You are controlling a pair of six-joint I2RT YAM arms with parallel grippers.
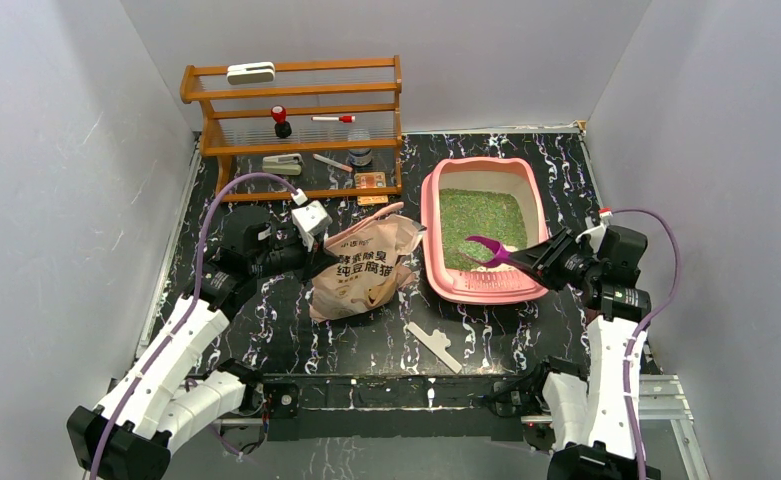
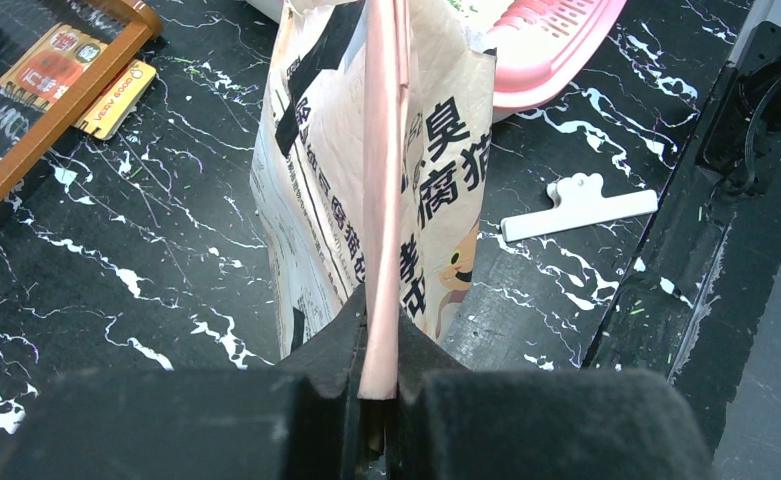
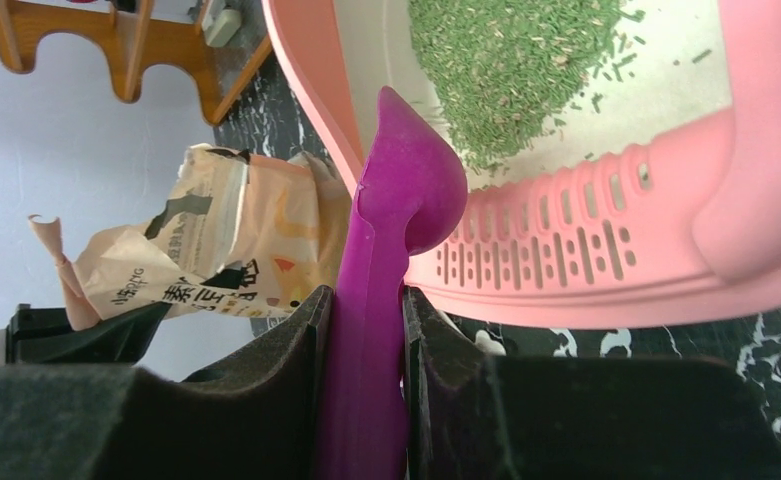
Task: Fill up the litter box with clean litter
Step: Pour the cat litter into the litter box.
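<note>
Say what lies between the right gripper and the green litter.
The purple scoop held by the right gripper, then the litter box's pink near rim; clearest in the right wrist view.

**Scoop at the box's near end**

The right gripper holds a purple scoop over the near end of the pink litter box. Green litter covers most of its floor. The left gripper meets the left edge of a crumpled bag beside the box. A white clip lies nearer the arms, and a wooden rack stands behind.
</note>
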